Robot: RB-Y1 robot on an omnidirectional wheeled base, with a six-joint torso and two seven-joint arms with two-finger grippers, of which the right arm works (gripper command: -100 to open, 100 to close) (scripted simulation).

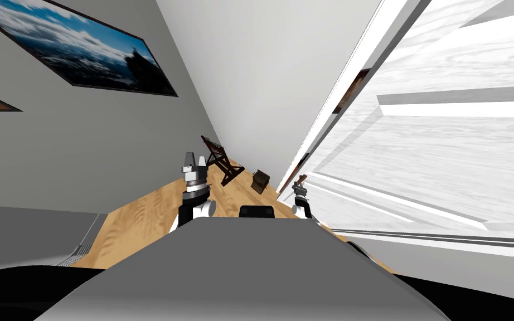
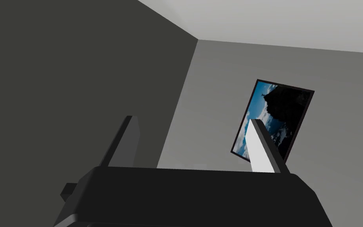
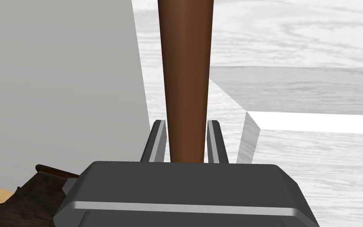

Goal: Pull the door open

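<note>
Right jaws: closed on the brown handle (image 3: 186,79); both fingers (image 3: 159,142) press its sides, and the bar runs straight out from between them.

The handle sits on the white wood-grain door (image 3: 295,39), a panelled leaf with a raised moulding just beside the jaws; plain grey wall (image 3: 58,79) on the other side of the handle. Head view: the door (image 1: 445,167) takes up my right side, handle (image 1: 301,179) near its edge.

Progress, judged: reach and grasp done; the pull is what remains. How far the leaf stands from its frame I cannot tell.

Left jaws: raised off to my left, apart to about a third of the view, holding nothing; fingers (image 2: 261,146) bare.

Containers: small dark box (image 1: 260,181) on the wooden floor (image 1: 150,217), near a dark wooden rack (image 1: 221,161); contents cannot be told.
</note>
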